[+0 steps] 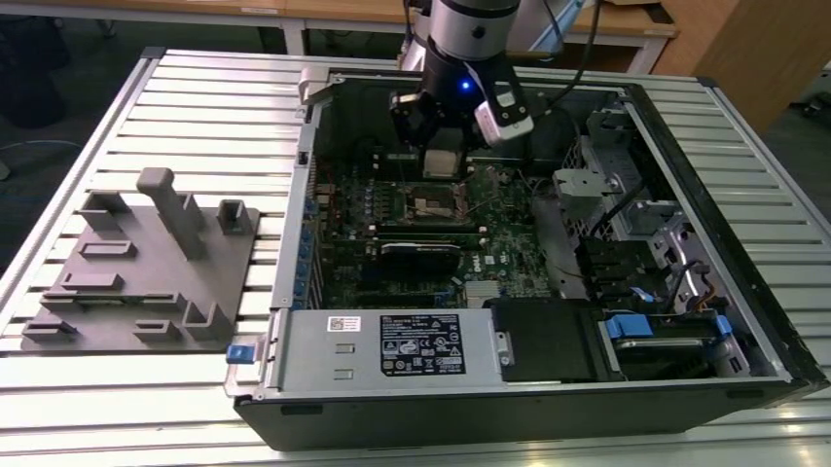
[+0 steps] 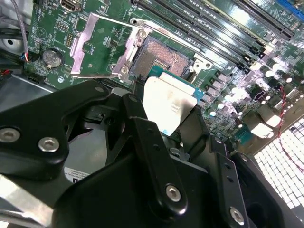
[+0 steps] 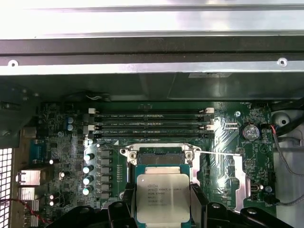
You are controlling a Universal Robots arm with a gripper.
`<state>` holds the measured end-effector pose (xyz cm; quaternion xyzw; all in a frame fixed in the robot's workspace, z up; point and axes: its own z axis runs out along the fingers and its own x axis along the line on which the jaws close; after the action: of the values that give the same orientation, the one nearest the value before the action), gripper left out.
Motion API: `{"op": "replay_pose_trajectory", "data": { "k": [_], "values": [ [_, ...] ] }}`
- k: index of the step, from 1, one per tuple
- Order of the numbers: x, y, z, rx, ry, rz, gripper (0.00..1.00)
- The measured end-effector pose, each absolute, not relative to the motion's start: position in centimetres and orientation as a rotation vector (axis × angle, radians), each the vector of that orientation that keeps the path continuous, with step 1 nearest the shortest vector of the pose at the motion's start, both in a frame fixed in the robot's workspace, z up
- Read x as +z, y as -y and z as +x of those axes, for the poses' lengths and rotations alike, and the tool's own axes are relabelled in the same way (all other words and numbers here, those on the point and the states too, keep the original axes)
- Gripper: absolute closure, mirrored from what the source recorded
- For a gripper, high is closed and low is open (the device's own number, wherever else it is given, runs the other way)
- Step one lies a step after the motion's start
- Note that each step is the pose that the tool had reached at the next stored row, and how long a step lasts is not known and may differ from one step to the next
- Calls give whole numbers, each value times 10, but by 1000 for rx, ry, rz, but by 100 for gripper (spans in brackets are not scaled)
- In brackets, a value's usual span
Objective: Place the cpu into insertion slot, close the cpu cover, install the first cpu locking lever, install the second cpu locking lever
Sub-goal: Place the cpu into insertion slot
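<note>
Slatted metal counter [image 1: 156, 88] with an open computer case [image 1: 520, 413]: the end effector [image 1: 445, 165] pinches the cpu [image 3: 162, 194] by two opposite edges, above the insertion slot [image 3: 161, 156].
Seating it well likely means keeping the cpu level, square to the slot's rim, and lowering it straight. The cpu cover [image 2: 81, 45] stands swung open beside the slot, leaving room, while capacitors [image 3: 87, 169] crowd another edge.
</note>
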<state>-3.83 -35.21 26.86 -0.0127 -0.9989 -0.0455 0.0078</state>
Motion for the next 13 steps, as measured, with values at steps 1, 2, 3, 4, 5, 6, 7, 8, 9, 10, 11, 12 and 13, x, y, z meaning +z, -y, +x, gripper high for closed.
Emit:
{"op": "replay_pose_trajectory", "data": {
  "k": [1, 2, 3, 4, 5, 6, 7, 8, 9, 10, 11, 12, 13],
  "values": [
    [268, 352, -38, -142, 3124, -40, 46],
    [268, 352, -38, -142, 3124, -40, 46],
    [268, 352, -38, -142, 3124, -40, 46],
    [268, 352, -38, -142, 3124, -40, 46],
    [268, 352, -38, -142, 3124, -40, 46],
    [268, 352, -38, -142, 3124, -40, 46],
    [268, 352, -38, -142, 3124, -40, 46],
    [268, 352, -38, -142, 3124, -40, 46],
    [268, 352, -38, -142, 3124, -40, 46],
    [268, 352, -38, -142, 3124, -41, 46],
    [268, 352, -38, -142, 3124, -47, 46],
    [267, 352, -38, -142, 3124, -58, 46],
    [267, 352, -38, -142, 3125, -75, 46]
  ]
}}
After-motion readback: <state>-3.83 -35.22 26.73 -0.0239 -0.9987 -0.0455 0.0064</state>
